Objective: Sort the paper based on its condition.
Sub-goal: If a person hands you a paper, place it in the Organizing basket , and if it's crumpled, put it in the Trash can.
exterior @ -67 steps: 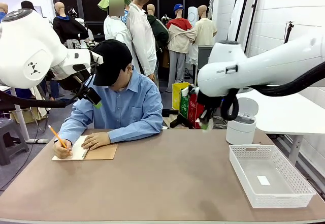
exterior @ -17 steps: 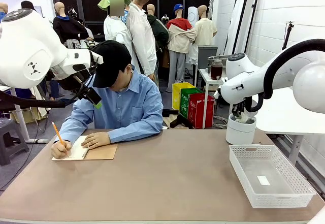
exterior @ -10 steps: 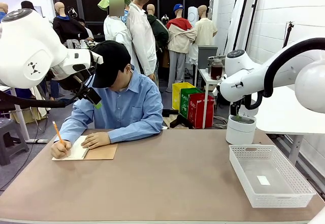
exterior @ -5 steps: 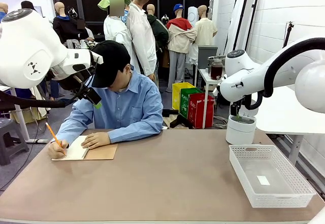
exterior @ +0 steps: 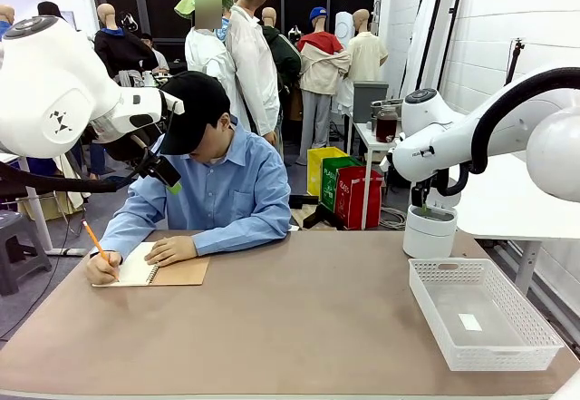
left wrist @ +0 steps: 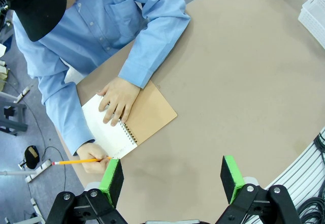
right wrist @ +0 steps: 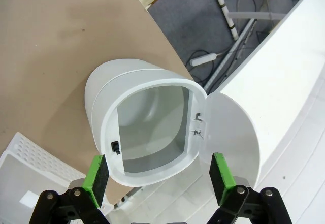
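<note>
Loose paper is out of view. A person at the far left writes with an orange pencil (exterior: 95, 239) in an open spiral notebook (exterior: 149, 271) with a tan cover (left wrist: 150, 116); one hand (left wrist: 118, 98) rests flat on its white page. My left gripper (exterior: 169, 179) hangs high above that corner, open and empty (left wrist: 171, 179). At the far right my right gripper (exterior: 422, 204) is open and empty (right wrist: 158, 177), pointing down into a white bin (right wrist: 147, 132) whose lid (right wrist: 233, 132) is swung open.
A white lattice basket (exterior: 507, 323) stands at the table's right front with a tiny white scrap (exterior: 469, 321) in it. The bin (exterior: 430, 234) sits at the table's far right edge. A white table stands beyond it.
The right arm has swung from above the table's far middle to over the bin, and has held still for the last second. The person's pencil hand shifts a little while writing.
</note>
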